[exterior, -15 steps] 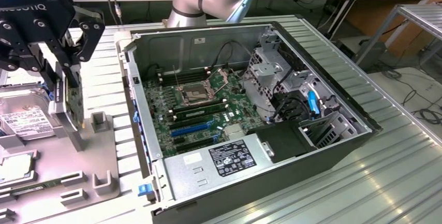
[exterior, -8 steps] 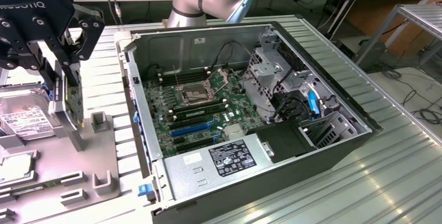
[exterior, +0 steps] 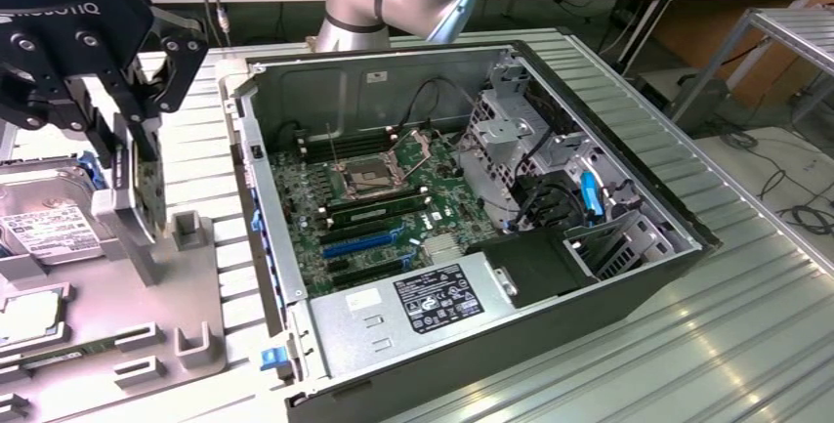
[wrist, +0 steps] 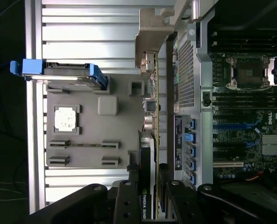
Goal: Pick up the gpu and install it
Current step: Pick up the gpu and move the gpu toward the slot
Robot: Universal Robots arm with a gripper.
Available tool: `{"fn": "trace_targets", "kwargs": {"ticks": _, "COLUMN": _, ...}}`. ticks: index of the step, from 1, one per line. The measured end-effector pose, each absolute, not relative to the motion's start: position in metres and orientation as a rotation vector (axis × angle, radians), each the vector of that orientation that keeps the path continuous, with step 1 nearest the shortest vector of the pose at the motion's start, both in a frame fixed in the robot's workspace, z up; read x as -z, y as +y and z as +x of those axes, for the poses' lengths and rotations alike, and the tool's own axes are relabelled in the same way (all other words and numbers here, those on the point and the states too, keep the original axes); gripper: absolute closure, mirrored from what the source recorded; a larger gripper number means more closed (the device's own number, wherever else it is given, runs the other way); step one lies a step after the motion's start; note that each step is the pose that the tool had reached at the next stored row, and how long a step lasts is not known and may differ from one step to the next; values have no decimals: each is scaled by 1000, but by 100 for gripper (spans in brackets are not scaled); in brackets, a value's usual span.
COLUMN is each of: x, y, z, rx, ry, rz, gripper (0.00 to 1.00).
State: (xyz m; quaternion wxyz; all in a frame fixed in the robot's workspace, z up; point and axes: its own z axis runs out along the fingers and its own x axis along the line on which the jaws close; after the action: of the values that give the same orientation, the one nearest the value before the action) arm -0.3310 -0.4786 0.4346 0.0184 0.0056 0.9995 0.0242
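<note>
The gripper [exterior: 133,154] pinches the gpu [exterior: 141,198], one finger pressed against each flat face of the card. In the wrist view the same hold shows edge-on: the gripper [wrist: 150,198] clamps the end of the gpu [wrist: 146,149], whose metal bracket [wrist: 150,42] is at the far end.

The card stands upright outside the computer case [exterior: 626,276], just beside its wall on the exterior view's left and roughly parallel to that wall. Whether its lower edge touches the grey fixture tray [exterior: 195,276] beneath it I cannot tell.

The tray lies next to the case on that same side. On it, farther from the case than the card, are a hard drive [exterior: 39,218] in a blue caddy and a processor chip [wrist: 66,117].

Inside the open case the motherboard [exterior: 378,208] lies flat and exposed.
</note>
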Motion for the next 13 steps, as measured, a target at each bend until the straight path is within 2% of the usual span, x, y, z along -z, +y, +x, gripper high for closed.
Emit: {"fn": "trace_targets", "kwargs": {"ticks": 13, "x": -435, "y": -479, "z": -321, "rx": -75, "ry": 3104, "rz": 17, "gripper": 73}}
